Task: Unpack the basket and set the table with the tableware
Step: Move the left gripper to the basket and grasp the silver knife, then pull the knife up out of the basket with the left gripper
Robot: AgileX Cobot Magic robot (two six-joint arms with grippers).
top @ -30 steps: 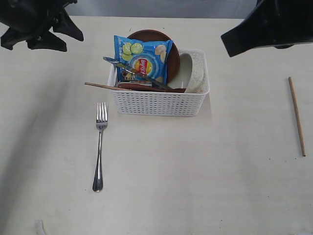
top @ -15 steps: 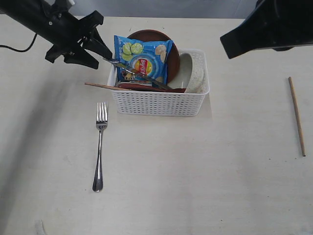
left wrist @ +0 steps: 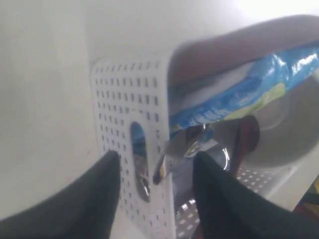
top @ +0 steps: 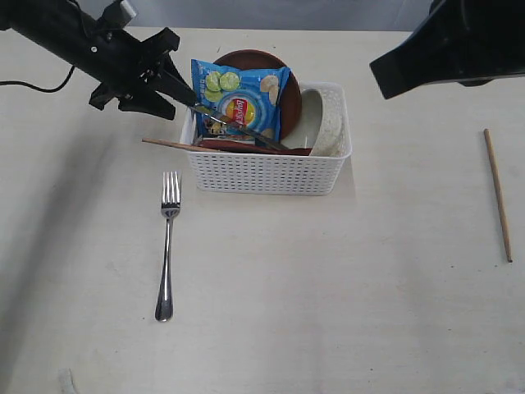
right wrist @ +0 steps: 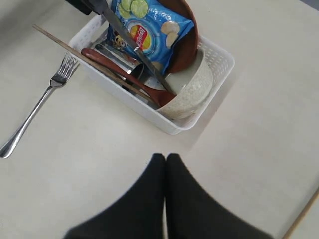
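The white basket (top: pixel 267 174) stands mid-table holding the blue chip bag (top: pixel 242 97), brown plate (top: pixel 283 78), off-white bowl (top: pixel 326 123), wooden spoon (top: pixel 246 148), a chopstick (top: pixel 168 144) poking out to the left, and the steel knife (top: pixel 230 121) lying slantwise on top. My left gripper (top: pixel 182 108) is open at the basket's left end, its jaws either side of the knife's end (left wrist: pixel 142 175) and the basket wall (left wrist: pixel 112 109). The fork (top: pixel 167 246) lies on the table (top: pixel 328 312), and a second chopstick (top: pixel 497 193) lies far right. My right gripper (right wrist: pixel 165 158) is shut and empty, above bare table.
The right arm (top: pixel 447 45) hangs dark over the back right corner. The left arm (top: pixel 74 37) stretches in from the back left. The table's back edge runs just behind the basket.
My left arm has swung from the back left corner toward the basket, its open jaws now at the knife's end. The right arm and the tableware have not moved.
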